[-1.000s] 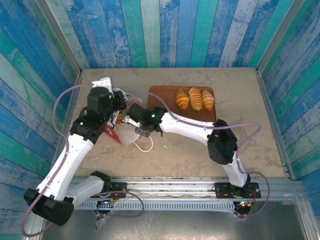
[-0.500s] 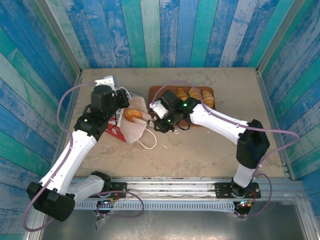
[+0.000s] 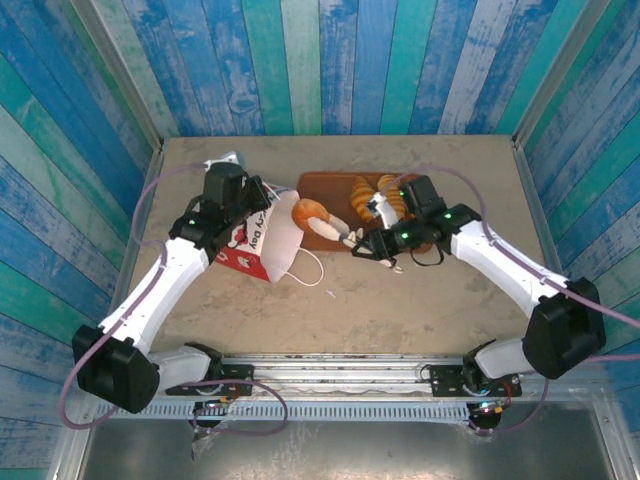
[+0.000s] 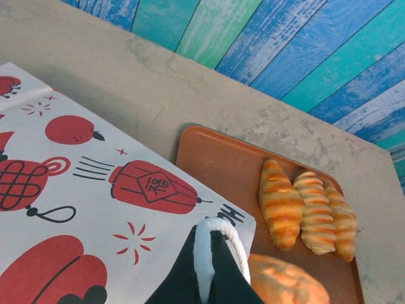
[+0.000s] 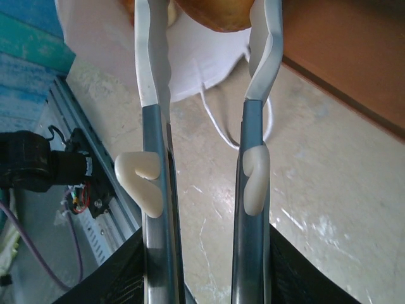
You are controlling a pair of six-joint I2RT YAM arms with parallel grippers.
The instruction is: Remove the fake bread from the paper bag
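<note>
Right jaws stand partly apart, and the right gripper (image 3: 359,250) pinches an orange-brown roll (image 3: 309,212) at its tips. In the wrist view its pale fingers (image 5: 149,69) press the roll (image 5: 214,14) from both sides. The roll is clear of the bag (image 3: 258,240), whose mouth lies just past the tips. It sits over the near-left part of the tray (image 3: 330,185). Whether it touches the tray I cannot tell.

Left jaws are closed tight. The left gripper (image 4: 209,278) nips the white loop handle (image 4: 212,244) at the bag's rim and holds the bag (image 4: 95,209) with its mouth turned toward the right gripper. Three croissants (image 3: 387,197) lie side by side on the tray, just beyond the right gripper's body.

The step in hand looks like carrying one piece of bread from bag to tray. The next move seems to call for:
- bringing the roll over a bare patch of tray beside the croissants
- lowering it until it rests there
- spreading the fingers to let it go

The left grip should hold the mouth open meanwhile. The bag's inside is hidden, so I cannot tell whether any bread is left in it.
</note>
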